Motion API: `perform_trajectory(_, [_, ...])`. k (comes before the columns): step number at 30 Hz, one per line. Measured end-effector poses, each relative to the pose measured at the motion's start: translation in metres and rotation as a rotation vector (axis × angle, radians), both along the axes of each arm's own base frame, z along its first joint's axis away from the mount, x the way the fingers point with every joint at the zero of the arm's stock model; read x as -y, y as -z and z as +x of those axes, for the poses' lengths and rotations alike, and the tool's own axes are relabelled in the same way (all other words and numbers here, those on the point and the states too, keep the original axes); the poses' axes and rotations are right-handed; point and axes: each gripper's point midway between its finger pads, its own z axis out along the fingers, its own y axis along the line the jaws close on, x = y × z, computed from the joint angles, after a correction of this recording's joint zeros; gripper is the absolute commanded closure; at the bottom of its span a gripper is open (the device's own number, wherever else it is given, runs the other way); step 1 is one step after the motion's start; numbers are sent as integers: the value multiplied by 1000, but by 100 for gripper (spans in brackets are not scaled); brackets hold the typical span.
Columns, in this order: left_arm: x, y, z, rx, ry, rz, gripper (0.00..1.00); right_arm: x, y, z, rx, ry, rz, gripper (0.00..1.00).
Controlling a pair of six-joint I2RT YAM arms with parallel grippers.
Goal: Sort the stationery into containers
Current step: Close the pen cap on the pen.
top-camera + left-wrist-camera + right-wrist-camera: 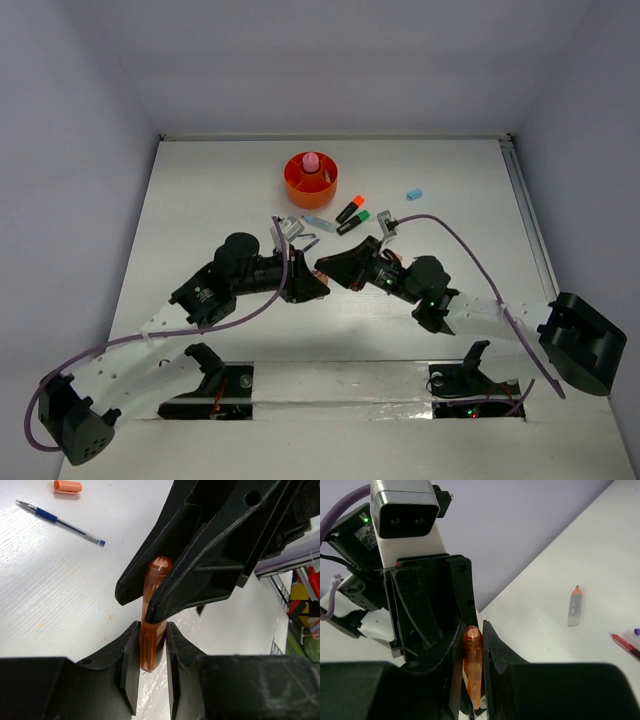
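An orange translucent cap-like piece (151, 647) hangs above the table, gripped from both sides. My left gripper (152, 628) is shut on its lower end. My right gripper (473, 628) is shut on its rounded upper end (472, 652). In the top view the two grippers meet nose to nose, left (314, 286) and right (325, 267), near the table's middle. The round orange cup (296, 184) stands behind them with a pink bottle-like piece (311, 161) in it. An orange-capped marker (350, 209), a green-capped marker (355, 222) and a light-blue marker (318, 220) lie just behind the grippers.
A small light-blue piece (415, 192) lies to the right of the markers. The left wrist view shows a blue pen (60, 522) and a short orange piece (67, 486) on the table. A red pen (626, 646) and a grey marker with an orange tip (575, 609) show in the right wrist view.
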Motion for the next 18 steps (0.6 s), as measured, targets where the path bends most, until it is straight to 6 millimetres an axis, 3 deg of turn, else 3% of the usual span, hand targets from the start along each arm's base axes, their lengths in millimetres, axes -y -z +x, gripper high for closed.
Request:
perform_trajectory(6, [0, -14, 5, 3, 4, -60, 100, 8, -8, 4, -38, 52, 36, 100])
perform_trajectory(10, [2, -40, 7, 72, 2, -144, 100, 17, -35, 5, -20, 65, 65, 100])
perform_trajectory(14, [-3, -65, 16, 143, -35, -215, 100, 12, -56, 14, 3, 45, 81, 100])
perform_trajectory(18, [-8, -69, 26, 163, -93, -226, 84, 8, -56, 28, -41, 12, 93, 100])
